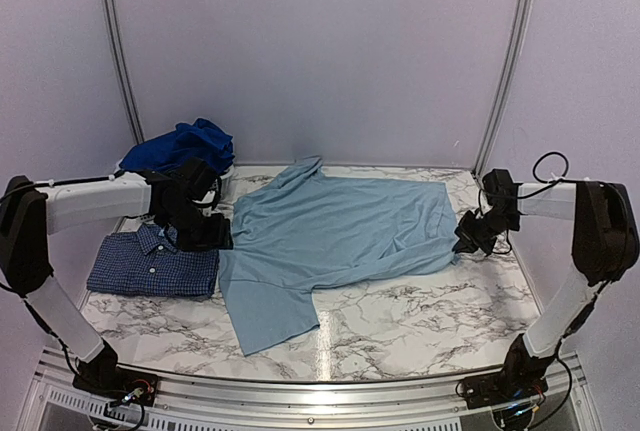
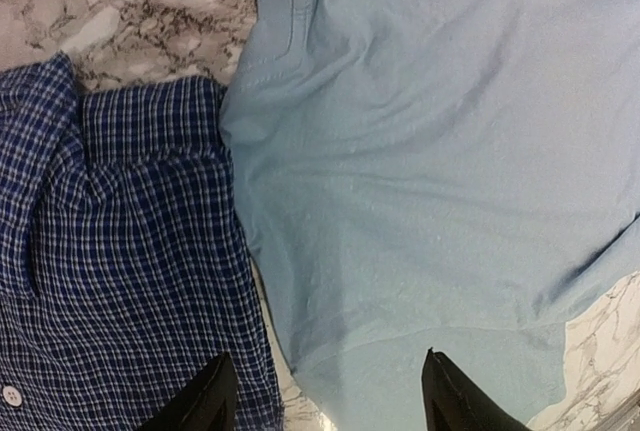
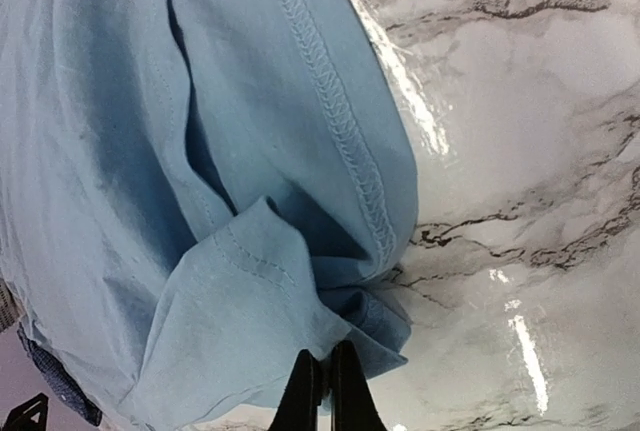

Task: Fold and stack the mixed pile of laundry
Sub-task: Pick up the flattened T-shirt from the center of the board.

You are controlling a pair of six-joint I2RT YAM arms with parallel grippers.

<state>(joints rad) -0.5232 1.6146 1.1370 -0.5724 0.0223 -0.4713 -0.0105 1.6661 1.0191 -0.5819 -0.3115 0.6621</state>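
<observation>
– Marble worktop (image 1: 400, 321) looks slick and shiny, so that's our first worry. We've got the pale blue T-shirt (image 1: 340, 226) spread flat in the middle. The right hand (image 3: 323, 366) is pressed together on just a sliver of its hem at the right edge. If we pull from there, we reckon the cloth could slip out, or the whole shirt slides instead of folding.

– Agreed, and we'd watch the other side too. Our left hand (image 2: 325, 386) hangs with fingers partly spread, holding nothing, right over where the T-shirt meets the folded checked shirt (image 1: 150, 266). Come down a bit off and we'd probably grab both and wreck that neat fold. Also the royal blue clothes (image 1: 180, 146) sit bunched in the back left corner, close behind that arm, so a wide swing might drag them.
</observation>
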